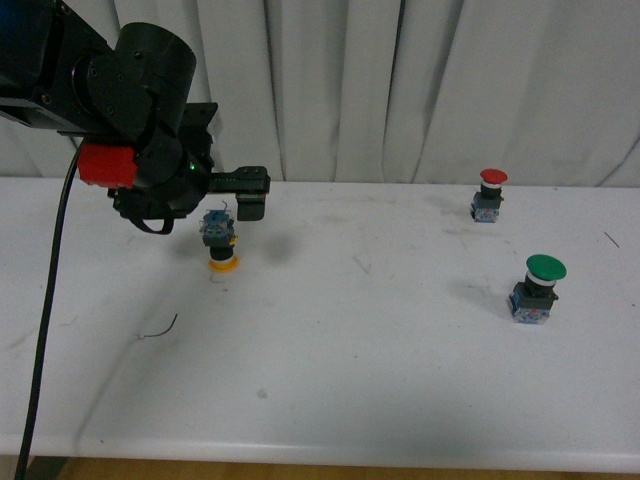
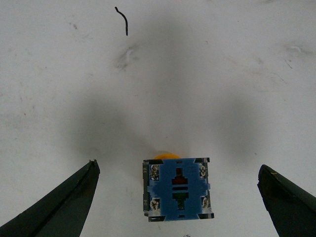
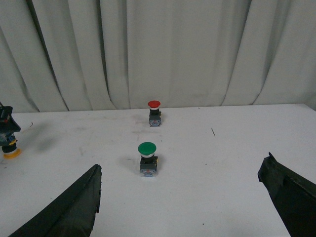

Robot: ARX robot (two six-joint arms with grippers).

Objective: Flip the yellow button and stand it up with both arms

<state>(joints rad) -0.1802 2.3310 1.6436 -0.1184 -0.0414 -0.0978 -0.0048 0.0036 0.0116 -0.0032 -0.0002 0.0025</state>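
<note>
The yellow button (image 1: 220, 247) stands upside down on the white table (image 1: 350, 350), yellow cap down and blue-grey block base up. My left gripper (image 1: 224, 208) hangs just above it, open. In the left wrist view the button's base (image 2: 177, 190) lies between the spread fingers (image 2: 74, 202) without touching either, and the left gripper (image 2: 177, 168) is empty. My right gripper (image 3: 181, 165) is open and empty; it is out of the front view. In the right wrist view the yellow button (image 3: 10, 148) sits at the far left edge.
A red-capped button (image 1: 490, 195) stands upright at the back right and shows in the right wrist view (image 3: 154, 112). A green-capped button (image 1: 538, 288) stands upright nearer on the right, ahead of the right gripper (image 3: 147, 158). A thin black wire scrap (image 1: 160, 328) lies left of centre. Curtains hang behind.
</note>
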